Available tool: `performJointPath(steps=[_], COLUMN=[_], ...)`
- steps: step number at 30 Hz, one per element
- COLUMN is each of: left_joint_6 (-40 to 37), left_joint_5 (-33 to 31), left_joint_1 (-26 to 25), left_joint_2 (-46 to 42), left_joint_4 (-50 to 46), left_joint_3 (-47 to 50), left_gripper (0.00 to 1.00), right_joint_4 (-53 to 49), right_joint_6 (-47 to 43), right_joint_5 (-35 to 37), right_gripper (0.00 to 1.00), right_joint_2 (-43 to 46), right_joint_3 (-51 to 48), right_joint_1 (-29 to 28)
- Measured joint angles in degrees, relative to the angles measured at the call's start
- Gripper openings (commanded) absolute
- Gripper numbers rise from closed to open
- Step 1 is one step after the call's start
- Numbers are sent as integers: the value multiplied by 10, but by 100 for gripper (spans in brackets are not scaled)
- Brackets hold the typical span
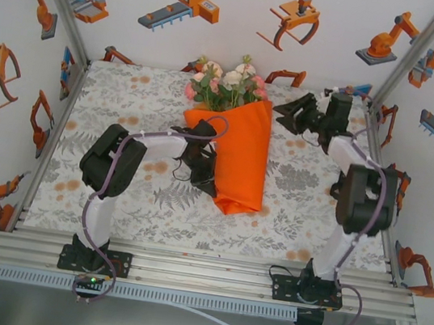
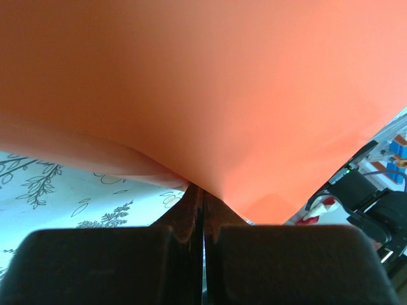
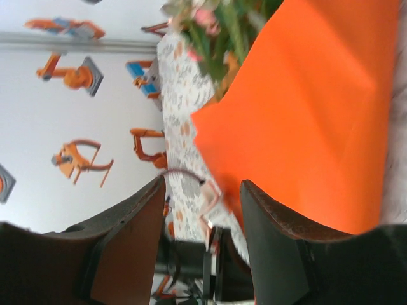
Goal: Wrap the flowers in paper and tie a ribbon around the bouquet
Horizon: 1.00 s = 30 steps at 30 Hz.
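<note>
The bouquet lies in the middle of the table: pink and white flowers (image 1: 225, 82) stick out of the far end of an orange paper (image 1: 239, 153) cone. My left gripper (image 1: 209, 168) is at the cone's left edge. In the left wrist view its jaws (image 2: 202, 190) are shut, with a fold of the paper (image 2: 203, 82) pinched at their tips. My right gripper (image 1: 288, 114) hovers open by the cone's far right side, holding nothing. The right wrist view has its fingers (image 3: 200, 190) spread, with the paper (image 3: 305, 114) and flowers (image 3: 210, 25) beyond. A thin dark curl (image 1: 181, 171) beside the left gripper may be the ribbon; I cannot tell.
The table carries a grey leaf-print cloth (image 1: 128, 100). White walls with orange robot pictures (image 1: 184, 2) close it in on three sides. A metal frame rail (image 1: 201, 266) runs along the near edge between the arm bases. Bare cloth lies left and right of the bouquet.
</note>
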State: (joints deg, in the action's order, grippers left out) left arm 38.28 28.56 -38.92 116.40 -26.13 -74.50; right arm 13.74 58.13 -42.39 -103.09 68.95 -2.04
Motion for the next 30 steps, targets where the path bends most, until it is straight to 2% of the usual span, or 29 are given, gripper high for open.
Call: performJointPath(steps=[4,11,14,20,25,30], left_joint_6=[-17,-33,-36,-38,-22,7], left_joint_5=[0,0,-1,-40,-98,-138], left_joint_1=[0,0,0,0,0,-7], left_joint_2=[0,0,-2,-40,-139,-231], left_joint_4=[2,5,8,16,21,26], left_joint_3=[-1,-1,0,12,32,31], left_gripper=[0,0,0,17,25,26], right_joint_4=[-15,-59,-54,2,29,33], right_joint_6=[-53,-98,-101,-92,-87,-87], right_joint_5=[1,4,6,12,0,2], right_gripper=[48,47,48,47,46,46], right_joint_2=[107,152,151,103,88,88], right_joint_3=[-146,-310,-343,-361,-361,-361], right_joint_1=[-14,-42,-59,-62,-61,-61])
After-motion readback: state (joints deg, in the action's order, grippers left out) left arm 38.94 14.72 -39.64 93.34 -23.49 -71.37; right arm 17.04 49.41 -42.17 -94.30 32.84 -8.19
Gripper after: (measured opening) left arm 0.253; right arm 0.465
